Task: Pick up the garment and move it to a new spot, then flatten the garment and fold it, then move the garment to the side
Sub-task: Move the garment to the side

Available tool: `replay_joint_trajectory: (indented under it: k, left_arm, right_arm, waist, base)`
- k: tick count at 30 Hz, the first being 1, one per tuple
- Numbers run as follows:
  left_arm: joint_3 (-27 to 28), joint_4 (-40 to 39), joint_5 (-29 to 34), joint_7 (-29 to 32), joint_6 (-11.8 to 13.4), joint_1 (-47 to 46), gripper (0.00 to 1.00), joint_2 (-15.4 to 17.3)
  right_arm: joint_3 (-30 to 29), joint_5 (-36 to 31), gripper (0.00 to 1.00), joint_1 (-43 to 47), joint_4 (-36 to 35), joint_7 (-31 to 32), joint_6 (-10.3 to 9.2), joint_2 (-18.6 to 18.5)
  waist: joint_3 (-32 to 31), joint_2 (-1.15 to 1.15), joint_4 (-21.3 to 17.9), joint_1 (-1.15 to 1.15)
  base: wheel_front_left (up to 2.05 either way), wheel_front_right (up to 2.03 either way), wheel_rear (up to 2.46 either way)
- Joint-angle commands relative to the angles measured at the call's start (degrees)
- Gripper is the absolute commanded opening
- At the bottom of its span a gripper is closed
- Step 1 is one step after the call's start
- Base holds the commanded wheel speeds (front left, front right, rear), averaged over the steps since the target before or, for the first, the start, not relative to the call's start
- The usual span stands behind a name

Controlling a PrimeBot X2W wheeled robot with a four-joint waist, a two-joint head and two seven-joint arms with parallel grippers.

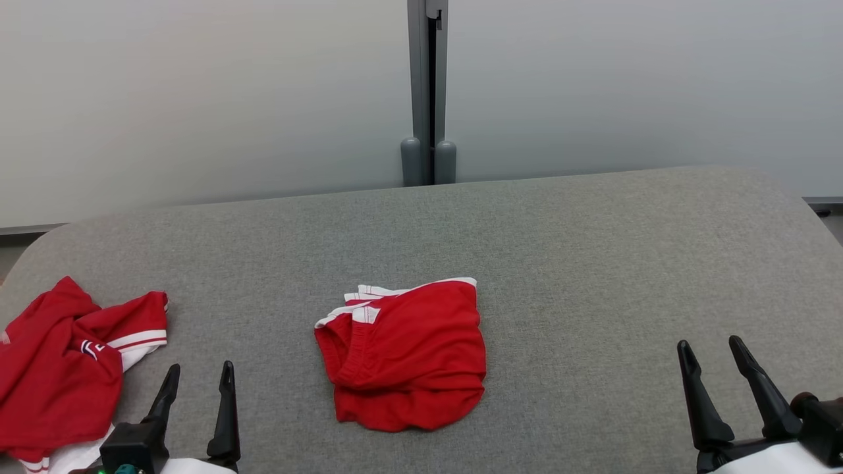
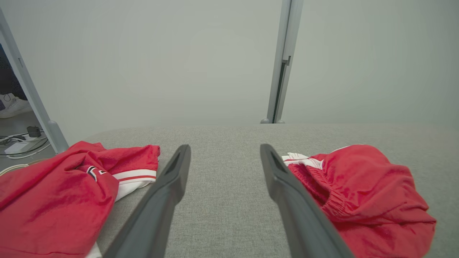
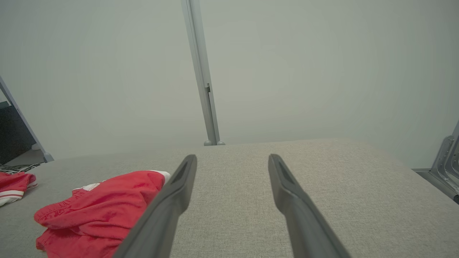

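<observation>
The left claw [image 1: 200, 367] and right claw [image 1: 708, 343] are held low, wide open and empty, flanking the red shorts [image 1: 408, 355].

Red shorts [image 1: 408, 355] with white trim, red-and-white jersey [image 1: 59, 368], grey tabletop [image 1: 593, 263]

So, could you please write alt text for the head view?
Red shorts lie bunched in the middle of a grey table, with a crumpled red shirt at its left edge. The left claw and right claw sit open and empty at the bottom corners.
</observation>
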Motion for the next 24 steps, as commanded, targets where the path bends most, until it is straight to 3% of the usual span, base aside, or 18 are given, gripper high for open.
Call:
replay_joint_trajectory:
  k: [1, 7, 12, 19, 24]
  left_arm:
    - [-0.1, -0.3, 0.2, -0.1, 0.3, -0.4, 1.0, 0.5]
    - [-1.0, -0.8, 0.5, -0.2, 0.4, -2.1, 1.0, 0.1]
    - [-2.6, -1.6, 0.5, -0.8, 0.0, -6.4, 1.0, -1.4]
    - [-3.1, -2.4, 0.7, -1.9, -0.1, -11.4, 1.0, -2.6]
    - [-3.4, -2.2, -0.3, -2.5, -0.5, -13.5, 1.0, -3.9]
  right_arm:
    - [-0.3, -0.4, 1.0, 0.7, 0.0, 0.0, 0.0, 0.0]
    - [-0.8, -0.1, 1.0, 0.6, 0.6, 0.9, 0.0, -0.3]
    - [-0.3, 0.5, 1.0, -2.2, 3.3, 2.0, 0.0, -0.7]
    - [4.0, 0.8, 1.0, -9.3, 8.0, 2.1, 0.0, -1.0]
    - [8.7, 2.1, 1.0, -15.1, 15.0, 2.4, -0.01, -0.2]
  waist:
    - [0.1, 0.0, 0.2, 0.0]
    - [1.1, 0.0, 2.4, 0.0]
    - [5.3, 0.0, 7.9, 0.0]
    - [11.6, 0.0, 13.6, 0.0]
    - [14.4, 0.0, 17.0, 0.0]
  base:
    - [0.0, 0.0, 0.0]
    - [0.0, 0.0, 0.0]
    - [0.0, 0.0, 0.0]
    - [0.0, 0.0, 0.0]
    - [0.0, 0.0, 0.0]
